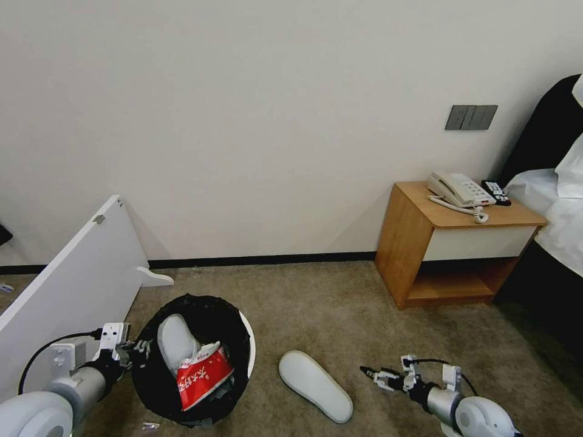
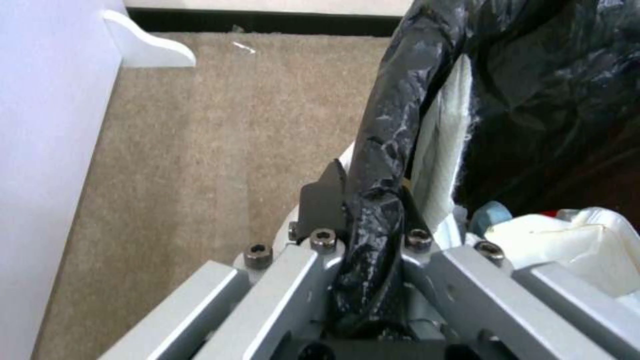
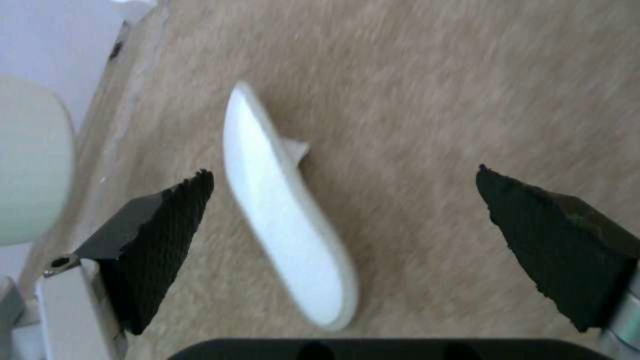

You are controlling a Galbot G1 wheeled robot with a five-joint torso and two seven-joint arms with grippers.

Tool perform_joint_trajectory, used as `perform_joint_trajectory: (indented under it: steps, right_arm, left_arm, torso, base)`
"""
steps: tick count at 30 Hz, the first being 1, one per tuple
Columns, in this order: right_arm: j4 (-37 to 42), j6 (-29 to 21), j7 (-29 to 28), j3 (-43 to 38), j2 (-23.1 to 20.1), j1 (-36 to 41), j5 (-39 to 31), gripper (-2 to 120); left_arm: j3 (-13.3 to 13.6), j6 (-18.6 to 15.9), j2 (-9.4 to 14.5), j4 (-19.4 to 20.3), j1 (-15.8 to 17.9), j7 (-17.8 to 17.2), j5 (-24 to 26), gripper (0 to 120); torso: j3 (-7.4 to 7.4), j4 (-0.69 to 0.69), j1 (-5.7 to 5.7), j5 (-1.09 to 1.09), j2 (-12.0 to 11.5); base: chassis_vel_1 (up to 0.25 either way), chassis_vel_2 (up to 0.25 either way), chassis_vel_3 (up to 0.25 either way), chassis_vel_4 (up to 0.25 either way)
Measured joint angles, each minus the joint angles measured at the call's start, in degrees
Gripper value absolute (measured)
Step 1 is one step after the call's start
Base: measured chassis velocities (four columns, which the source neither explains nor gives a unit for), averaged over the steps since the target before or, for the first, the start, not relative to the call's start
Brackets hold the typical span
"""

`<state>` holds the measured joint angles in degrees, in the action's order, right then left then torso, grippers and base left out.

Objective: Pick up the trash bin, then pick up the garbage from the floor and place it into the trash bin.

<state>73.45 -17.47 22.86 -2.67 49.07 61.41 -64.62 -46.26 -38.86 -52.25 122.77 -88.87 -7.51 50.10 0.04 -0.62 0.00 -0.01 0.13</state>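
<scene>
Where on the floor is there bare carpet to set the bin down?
Bare carpet runs between the trash bin and the nightstand, up to the wall. It is crowded lower down: a slipper lies between the bin and the right gripper; a white panel flanks the bin.

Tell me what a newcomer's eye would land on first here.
Probably the trash bin at lower left, its black-bagged rim pinched by the left gripper, with a white slipper and a red-and-white carton inside. Next, the second slipper lying alone on the carpet beside the bin, with the open right gripper just to its right, pointing at it.
</scene>
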Motion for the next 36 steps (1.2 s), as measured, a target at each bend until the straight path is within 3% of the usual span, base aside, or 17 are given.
perform_joint_trajectory:
  steps: [19,36]
  right_arm:
    - [-4.5,-2.3,1.7,6.1,2.8,-1.9,0.4,100]
    - [-12.8,-2.6,1.2,13.1,7.5,-9.1,2.8,100]
  left_arm:
    - [0.0,-0.4,0.0,0.9,-0.1,-1.0,0.6,2]
    - [-0.1,-0.5,0.2,0.8,-0.2,-1.0,0.5,2]
  torso:
    - [0.0,0.0,0.0,0.0,0.0]
    - [0.0,0.01,0.0,0.01,0.0]
  base:
    - [0.0,0.0,0.0,0.0]
    - [0.0,0.0,0.0,0.0]
